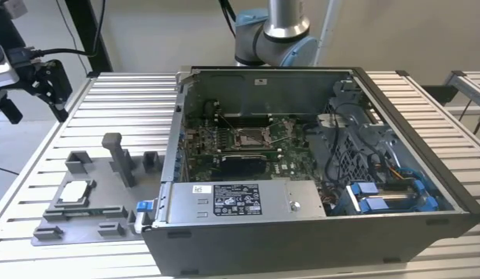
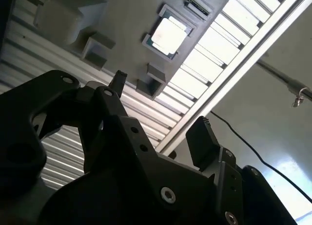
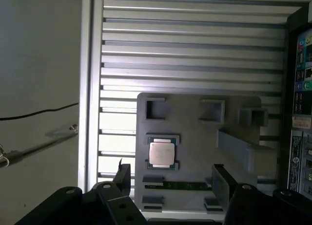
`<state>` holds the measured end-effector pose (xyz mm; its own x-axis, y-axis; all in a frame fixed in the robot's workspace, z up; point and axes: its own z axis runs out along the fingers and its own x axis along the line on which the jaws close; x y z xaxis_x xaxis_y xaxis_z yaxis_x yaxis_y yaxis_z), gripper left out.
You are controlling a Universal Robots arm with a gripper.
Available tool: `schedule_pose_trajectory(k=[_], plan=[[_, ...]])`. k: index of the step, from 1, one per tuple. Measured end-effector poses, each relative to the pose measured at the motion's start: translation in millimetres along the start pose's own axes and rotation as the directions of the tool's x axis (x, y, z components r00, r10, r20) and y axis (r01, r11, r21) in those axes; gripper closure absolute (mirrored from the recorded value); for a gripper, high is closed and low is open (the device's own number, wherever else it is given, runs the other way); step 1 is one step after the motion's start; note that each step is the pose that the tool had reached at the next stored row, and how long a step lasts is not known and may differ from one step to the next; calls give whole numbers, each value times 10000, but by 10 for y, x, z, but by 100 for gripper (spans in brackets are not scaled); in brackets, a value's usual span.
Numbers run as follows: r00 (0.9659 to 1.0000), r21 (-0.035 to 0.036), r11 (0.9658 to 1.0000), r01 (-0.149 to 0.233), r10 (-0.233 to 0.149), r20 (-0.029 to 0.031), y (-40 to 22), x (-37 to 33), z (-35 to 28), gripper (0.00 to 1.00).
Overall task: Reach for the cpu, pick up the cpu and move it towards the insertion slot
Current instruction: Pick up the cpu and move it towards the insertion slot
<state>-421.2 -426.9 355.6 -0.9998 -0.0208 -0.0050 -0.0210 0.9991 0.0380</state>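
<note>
Slatted table, bare slats around the tray. The cpu lies in a tray recess, lower left of the exterior view. The gripper hangs upper left beyond the table edge, fingers apart and empty. The slot sits inside the case.

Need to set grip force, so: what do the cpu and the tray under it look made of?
The cpu: likely metal on top, a smooth silvery-white lid with a soft sheen under the light. The tray: probably plastic, matt uniform grey with blocky moulded or printed walls and no glint.
</note>
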Motion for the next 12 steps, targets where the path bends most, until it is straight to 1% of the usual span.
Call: schedule_pose_trajectory(k=[6, 7, 12], plan=[[10000, -4, 10000, 2, -2, 24, -1, 5, 42, 0], [10000, -5, 10000, 4, -3, 32, -2, 6, 53, 0], [10000, -4, 10000, 4, -4, 35, -5, 8, 129, 0]])
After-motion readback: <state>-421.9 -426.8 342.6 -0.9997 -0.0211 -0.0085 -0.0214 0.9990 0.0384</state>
